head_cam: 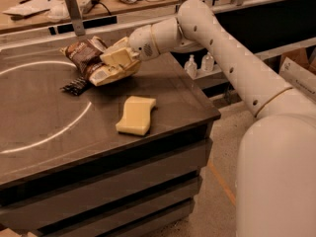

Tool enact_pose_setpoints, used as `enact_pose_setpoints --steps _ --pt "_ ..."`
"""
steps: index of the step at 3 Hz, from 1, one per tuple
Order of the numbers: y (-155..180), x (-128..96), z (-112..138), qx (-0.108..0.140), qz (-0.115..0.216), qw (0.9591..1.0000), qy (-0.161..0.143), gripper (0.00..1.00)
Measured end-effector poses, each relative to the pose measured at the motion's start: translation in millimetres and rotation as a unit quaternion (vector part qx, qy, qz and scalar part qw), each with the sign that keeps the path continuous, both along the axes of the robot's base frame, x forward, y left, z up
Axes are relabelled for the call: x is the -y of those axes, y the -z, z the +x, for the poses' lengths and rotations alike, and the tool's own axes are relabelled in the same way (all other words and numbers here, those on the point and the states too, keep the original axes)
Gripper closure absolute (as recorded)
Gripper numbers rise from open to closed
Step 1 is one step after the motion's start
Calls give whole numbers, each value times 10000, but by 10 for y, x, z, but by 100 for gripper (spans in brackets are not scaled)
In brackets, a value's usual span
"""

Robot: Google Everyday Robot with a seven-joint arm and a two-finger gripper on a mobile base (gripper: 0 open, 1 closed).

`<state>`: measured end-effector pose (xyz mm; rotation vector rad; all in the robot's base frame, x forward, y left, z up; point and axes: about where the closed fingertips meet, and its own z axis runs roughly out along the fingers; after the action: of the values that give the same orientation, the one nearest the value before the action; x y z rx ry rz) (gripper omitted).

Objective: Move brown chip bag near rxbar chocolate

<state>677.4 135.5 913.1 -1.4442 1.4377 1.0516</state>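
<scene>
The brown chip bag [83, 54] is dark brown and crinkly, with cream edges. It is at the back of the dark table [44, 112], tilted, just above and behind the rxbar chocolate [75, 86]. The rxbar is a small black wrapper lying flat on the table. My gripper [112, 67] reaches in from the right on the white arm and is opening at the bag's right end. The cream fingers [118, 58] cover part of the bag.
A pale yellow wavy sponge [136, 115] lies near the table's front right edge. A white circle line [74, 122] is drawn on the tabletop. Two small bottles [198, 64] stand on a shelf to the right. A cluttered bench [59, 4] runs behind.
</scene>
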Motion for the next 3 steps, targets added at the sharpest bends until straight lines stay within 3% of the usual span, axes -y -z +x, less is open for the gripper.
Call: enact_pose_setpoints --steps 1,2,3 --pt "-10 102 21 -21 85 9999 122 23" --pt "-4 201 49 -32 99 9996 246 2" --pt "-2 500 233 24 101 9970 763 0"
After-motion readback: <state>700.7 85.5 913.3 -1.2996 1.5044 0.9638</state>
